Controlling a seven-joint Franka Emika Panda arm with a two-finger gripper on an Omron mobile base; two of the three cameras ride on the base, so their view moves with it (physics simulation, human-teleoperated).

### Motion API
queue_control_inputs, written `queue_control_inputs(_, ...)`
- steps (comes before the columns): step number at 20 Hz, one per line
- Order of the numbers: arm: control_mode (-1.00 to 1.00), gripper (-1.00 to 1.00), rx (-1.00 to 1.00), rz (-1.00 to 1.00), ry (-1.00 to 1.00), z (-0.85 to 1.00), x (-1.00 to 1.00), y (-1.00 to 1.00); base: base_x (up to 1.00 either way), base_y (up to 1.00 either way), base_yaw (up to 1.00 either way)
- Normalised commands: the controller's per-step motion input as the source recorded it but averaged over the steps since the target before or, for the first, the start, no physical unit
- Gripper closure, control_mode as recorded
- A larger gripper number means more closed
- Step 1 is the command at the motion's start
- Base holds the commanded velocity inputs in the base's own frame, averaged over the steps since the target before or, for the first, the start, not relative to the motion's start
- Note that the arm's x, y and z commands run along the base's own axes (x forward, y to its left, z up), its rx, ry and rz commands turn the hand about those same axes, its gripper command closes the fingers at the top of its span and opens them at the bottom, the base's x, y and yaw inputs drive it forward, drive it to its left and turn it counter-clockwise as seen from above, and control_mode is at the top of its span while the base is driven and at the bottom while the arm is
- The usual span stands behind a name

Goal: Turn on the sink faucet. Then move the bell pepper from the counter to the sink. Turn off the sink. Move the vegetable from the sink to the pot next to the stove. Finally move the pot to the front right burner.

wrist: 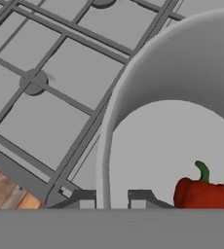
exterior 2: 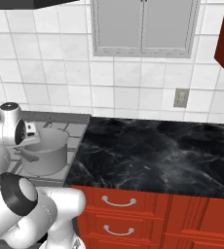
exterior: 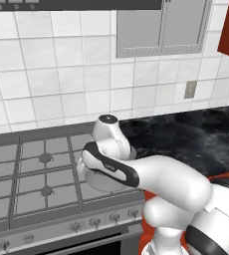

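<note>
In the left base view we see the stove (exterior: 42, 174) filling the left half of the frame, with its knobs (exterior: 94, 221) along the lower edge. The arm (exterior: 151, 177) rises from the lower right and bends over the stove's right side. Under the hand, near the frame's centre, part of the grey pot (exterior: 102, 182) peeks out. The black counter (exterior: 196, 137) runs across the right middle, below the tiled wall (exterior: 61, 69) and a grey cabinet (exterior: 161, 30) at the top.

In the right base view we find the pot (exterior 2: 46, 155) at middle left, standing on the stove (exterior 2: 75, 127) at its right edge, just beside the counter (exterior 2: 158, 155). The hand sits over the pot's left rim. Red drawers (exterior 2: 128, 214) line the lower right, and an outlet (exterior 2: 181, 97) is on the wall.

In the hand view we look down into the pot (wrist: 182, 87), which takes up the right side. The bell pepper (wrist: 203, 192) lies on its floor at the lower right, green stem up. At the bottom centre the gripper (wrist: 107, 198) has its two tips apart, one on each side of the pot's rim, so we read it as open around the rim. The grates (wrist: 60, 78) spread across the upper left, and wood floor (wrist: 7, 187) shows at the lower left corner.
</note>
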Motion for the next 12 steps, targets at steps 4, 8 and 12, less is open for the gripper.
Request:
queue_control_inputs(4, -1.0, 1.0, 0.0, 0.0, 0.01, -0.19, 0.0, 0.02, 0.0, 0.0, 0.0)
queue_control_inputs(8, -1.0, 1.0, 0.0, 0.0, 0.0, -0.12, 0.0, 0.0, 0.0, 0.0, 0.0)
queue_control_inputs(12, -1.0, -1.0, 0.0, 0.0, 0.0, -0.11, -0.06, 0.0, 0.0, 0.0, 0.0)
